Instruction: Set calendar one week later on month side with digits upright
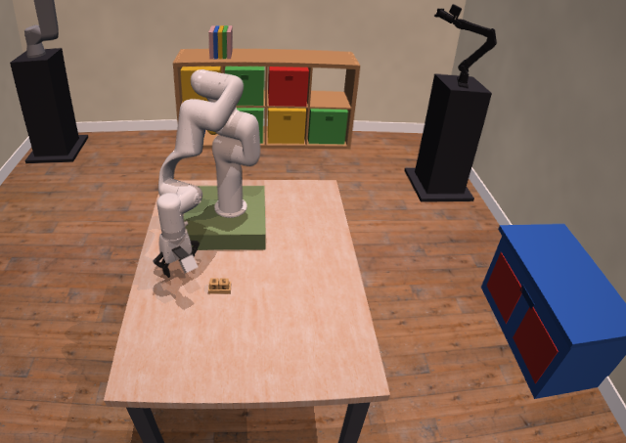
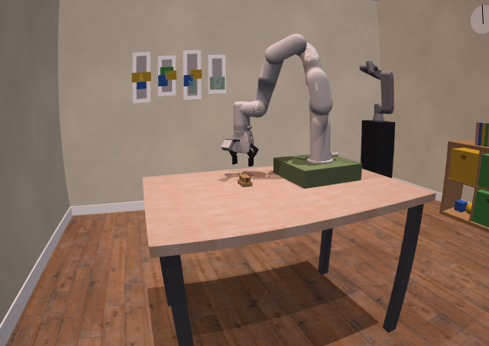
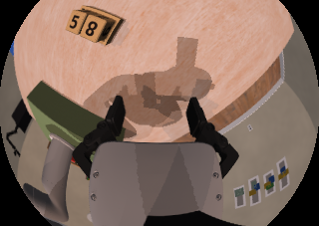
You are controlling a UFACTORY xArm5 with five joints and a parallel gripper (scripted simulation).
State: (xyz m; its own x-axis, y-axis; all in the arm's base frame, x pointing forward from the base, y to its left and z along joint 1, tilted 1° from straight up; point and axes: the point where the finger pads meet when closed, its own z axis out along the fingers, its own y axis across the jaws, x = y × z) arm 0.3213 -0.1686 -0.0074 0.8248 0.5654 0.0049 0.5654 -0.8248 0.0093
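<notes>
The calendar is a small wooden tray [image 1: 219, 292] [image 2: 245, 184] [image 3: 115, 30] with two cubes side by side in it. In the wrist view one cube [image 3: 75, 22] shows a black 5 and the other cube [image 3: 92, 29] shows a black 8. The top and exterior views are too small to read the digits surely, and the month's name cannot be made out. The tray looks flat on the table. My gripper [image 1: 177, 265] [image 2: 242, 163] [image 3: 156, 104] is open and empty. It hangs above the table, to the left of the calendar in the top view, touching nothing.
The wooden table [image 1: 252, 337] [image 2: 221, 211] carries the arm's green base block [image 1: 232, 241] [image 2: 331, 174] [image 3: 60, 112], behind the calendar in the top view. The table's left edge is near the gripper there. A shelf [image 1: 267, 57] and a blue cabinet [image 1: 565, 282] stand away from the table.
</notes>
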